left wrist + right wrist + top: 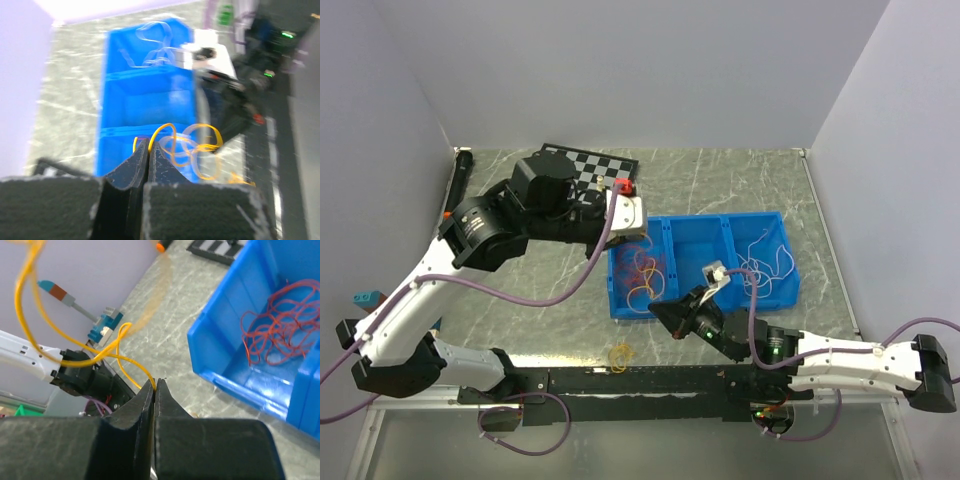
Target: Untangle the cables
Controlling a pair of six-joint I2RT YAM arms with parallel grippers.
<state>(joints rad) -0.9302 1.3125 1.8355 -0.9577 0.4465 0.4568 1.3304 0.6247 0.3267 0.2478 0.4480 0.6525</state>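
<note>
Right gripper (154, 385) is pressed together, pinching a yellow cable (131, 365) at the blue bin's (700, 220) 7 o'clock corner. Left gripper (148, 150) is closed too, though whether it holds a strand is unclear. Red cables (645, 268) lie at the bin's 9 o'clock end, and white cables (765, 262) at 3.

Probably a robotics lab: plain partition walls (620, 70) enclose a marbled table (720, 175) bearing a checkerboard calibration board (605, 162).

Bright, even light is cast from overhead, and shadows are kept soft. The left wrist view is smeared by blur. Glare is seen inside the blue plastic bin (220, 340), and the upper loop of the thin yellow cord (140, 372) is defocused.
</note>
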